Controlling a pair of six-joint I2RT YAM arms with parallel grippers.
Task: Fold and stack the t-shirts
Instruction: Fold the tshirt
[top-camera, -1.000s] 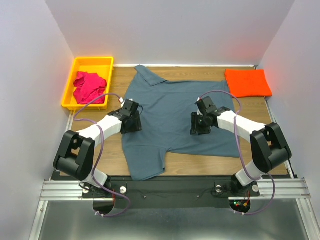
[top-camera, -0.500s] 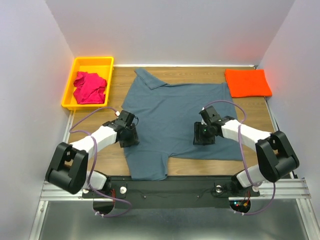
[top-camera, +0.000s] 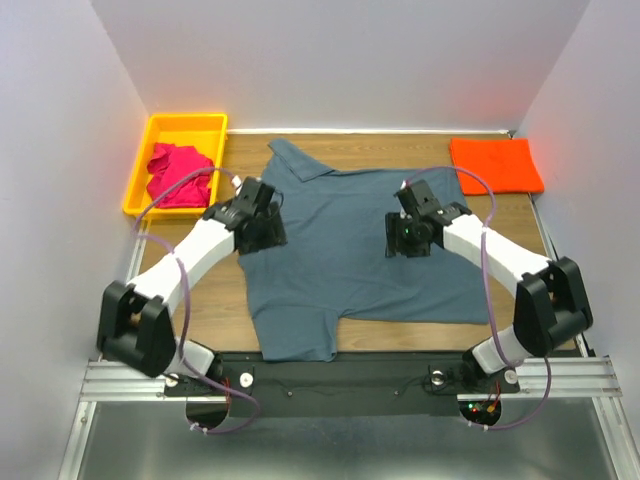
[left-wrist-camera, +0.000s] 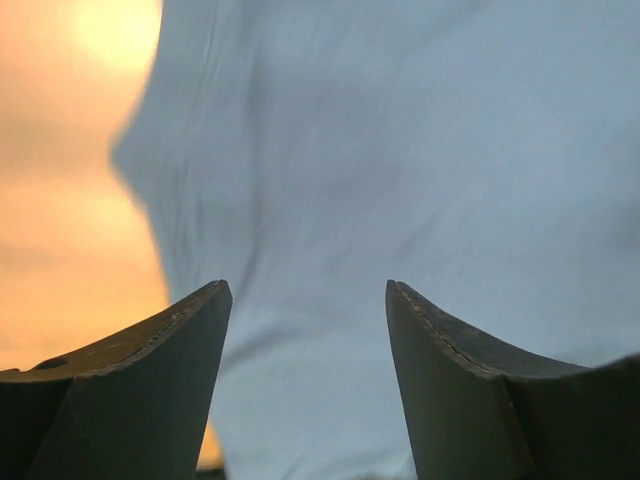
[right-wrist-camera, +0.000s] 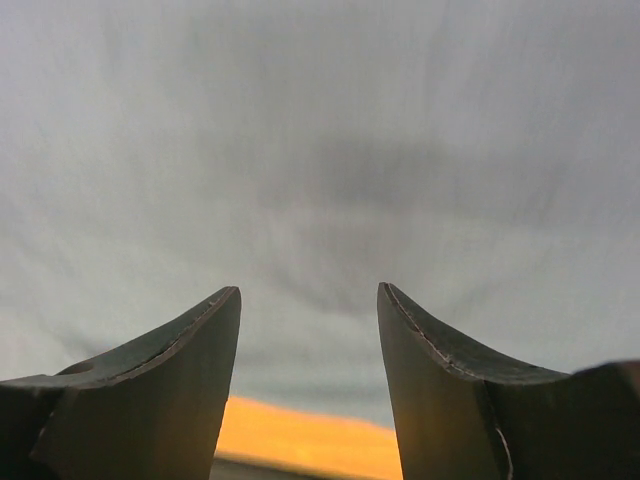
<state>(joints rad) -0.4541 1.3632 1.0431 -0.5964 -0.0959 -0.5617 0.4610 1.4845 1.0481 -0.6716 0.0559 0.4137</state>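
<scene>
A large slate grey-blue t-shirt (top-camera: 335, 255) lies spread flat across the middle of the table. My left gripper (top-camera: 260, 226) hovers over its left side, jaws open, with only cloth (left-wrist-camera: 400, 150) below the gripper (left-wrist-camera: 306, 290) and bare wood at the left. Over the shirt's right part my right gripper (top-camera: 411, 234) is also open; grey cloth (right-wrist-camera: 320, 150) fills the view beyond the gripper (right-wrist-camera: 308, 290). A folded orange t-shirt (top-camera: 496, 165) lies at the back right corner. A crumpled magenta-pink t-shirt (top-camera: 178, 174) sits in the bin.
The yellow plastic bin (top-camera: 185, 125) stands at the back left corner. White walls close in the table (top-camera: 560, 240) on three sides. The black mounting rail (top-camera: 340, 375) with both arm bases runs along the near edge.
Both grippers dipped toward the near edge half a second ago and have now moved back toward the far side. The grey-blue shirt's near hem lies a little closer to the front and flatter.
</scene>
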